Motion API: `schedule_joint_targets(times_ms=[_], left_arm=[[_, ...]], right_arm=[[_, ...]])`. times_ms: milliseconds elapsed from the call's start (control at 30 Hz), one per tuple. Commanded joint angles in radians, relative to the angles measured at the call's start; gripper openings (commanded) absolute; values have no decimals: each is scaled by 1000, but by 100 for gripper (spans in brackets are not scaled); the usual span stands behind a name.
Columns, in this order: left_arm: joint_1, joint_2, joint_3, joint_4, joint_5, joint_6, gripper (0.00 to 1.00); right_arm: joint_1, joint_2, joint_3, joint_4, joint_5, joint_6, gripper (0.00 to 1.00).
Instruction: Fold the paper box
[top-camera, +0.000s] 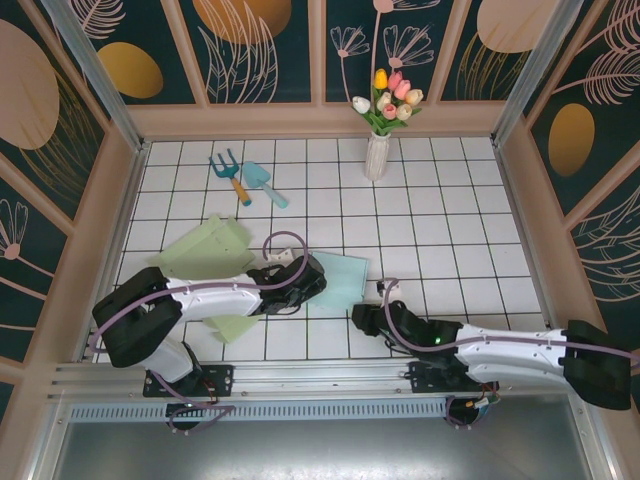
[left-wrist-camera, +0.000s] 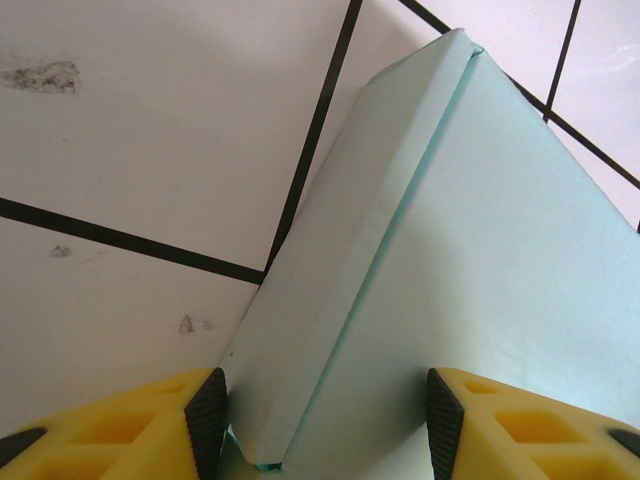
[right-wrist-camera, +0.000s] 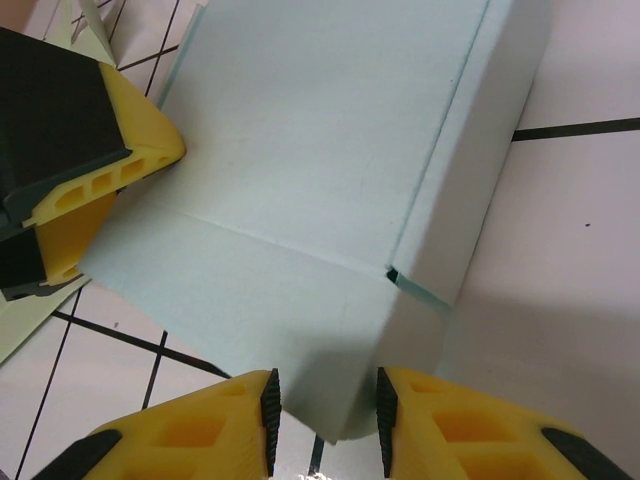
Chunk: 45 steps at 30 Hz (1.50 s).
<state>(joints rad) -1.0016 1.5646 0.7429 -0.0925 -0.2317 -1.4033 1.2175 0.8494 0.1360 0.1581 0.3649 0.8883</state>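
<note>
The left tool (left-wrist-camera: 322, 420) is part shut on a folded wall of the paper box (top-camera: 338, 280) on the bench (top-camera: 450, 200), the right tool (right-wrist-camera: 328, 420) frames its corner, grip unclear; wall-folding seems in hand, next needing a firm crease pinch.

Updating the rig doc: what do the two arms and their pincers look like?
Both the left arm and right arm have white middle links between black joint housings. A lilac cable loops along each. A small green light shows on the right arm. The left pincer and right pincer have chunky yellow fingers with hollow cells and black pads.
</note>
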Motion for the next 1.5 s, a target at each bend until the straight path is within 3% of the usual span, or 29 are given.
schedule_joint_targets(times_ms=[0,567,867,1300,1467], left_arm=[[2,75,-30,-119,6,-11,55],[1,198,41,-94,47,19,55],[2,180,12,-90,37,18,55],[2,183,16,-105,26,26,55],[2,178,16,-107,23,26,55]], right_arm=[[8,-39,-9,1,5,-17,35],[9,-76,37,-63,-2,-24,35],[9,-76,38,-75,39,-41,36],[0,-172,127,-296,173,-6,40],[-54,-168,109,-238,134,-97,44]])
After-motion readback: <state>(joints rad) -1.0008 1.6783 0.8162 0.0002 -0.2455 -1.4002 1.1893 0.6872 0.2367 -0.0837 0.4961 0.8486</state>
